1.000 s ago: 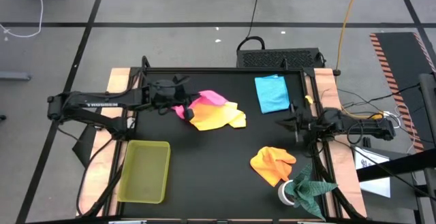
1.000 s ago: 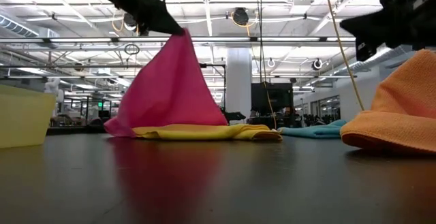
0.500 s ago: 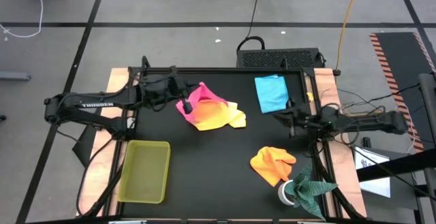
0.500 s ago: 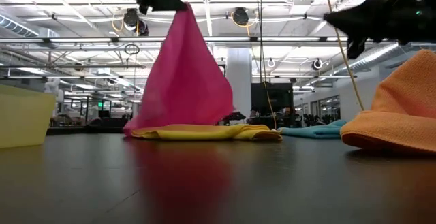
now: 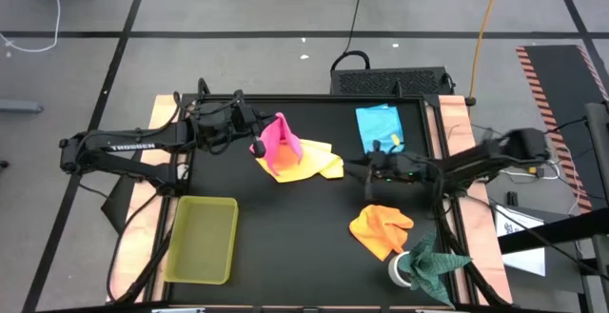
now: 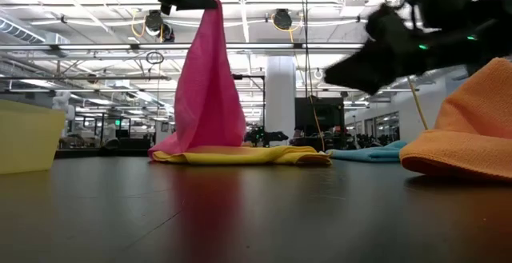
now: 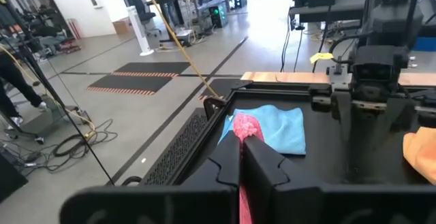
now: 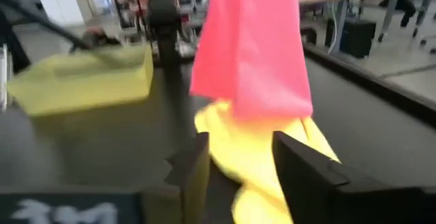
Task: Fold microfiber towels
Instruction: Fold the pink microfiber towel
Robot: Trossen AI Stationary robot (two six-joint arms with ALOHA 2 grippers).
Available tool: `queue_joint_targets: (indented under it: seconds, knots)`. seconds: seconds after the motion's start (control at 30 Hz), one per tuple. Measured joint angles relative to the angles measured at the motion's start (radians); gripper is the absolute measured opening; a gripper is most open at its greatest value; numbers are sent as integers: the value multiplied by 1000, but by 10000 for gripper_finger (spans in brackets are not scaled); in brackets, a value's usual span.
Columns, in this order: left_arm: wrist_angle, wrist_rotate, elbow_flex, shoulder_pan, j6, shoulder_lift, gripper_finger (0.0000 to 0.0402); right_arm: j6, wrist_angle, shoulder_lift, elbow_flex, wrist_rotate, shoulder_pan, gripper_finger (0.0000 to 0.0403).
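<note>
Left gripper [image 5: 255,145] raised near table's far edge, fingers pinched shut. Right gripper [image 5: 354,169] stretched toward table's middle, fingers [image 8: 306,176] parted.

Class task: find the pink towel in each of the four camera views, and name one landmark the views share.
High view: pink towel left of centre, rising over the yellow towel.
Low view: pink towel hangs as a tall drape, left of centre.
Left wrist view: pink towel pinched between the dark fingers.
Right wrist view: pink towel fills the upper middle.
Shared landmark: the yellow towel beneath it, in all but the left wrist view.
</note>
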Motion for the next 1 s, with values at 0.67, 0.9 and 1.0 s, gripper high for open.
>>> queue_joint_targets:
  seconds: [0.67, 0.9, 1.0]
  knots:
    - [-8, 0, 0, 0, -6, 0, 5, -117, 97, 663, 504, 205, -6, 218]
    - [-8, 0, 0, 0, -12, 0, 13, -129, 111, 759, 608, 300, -5, 217]
    - [-8, 0, 0, 0, -14, 0, 5, -131, 101, 775, 614, 406, -6, 209]
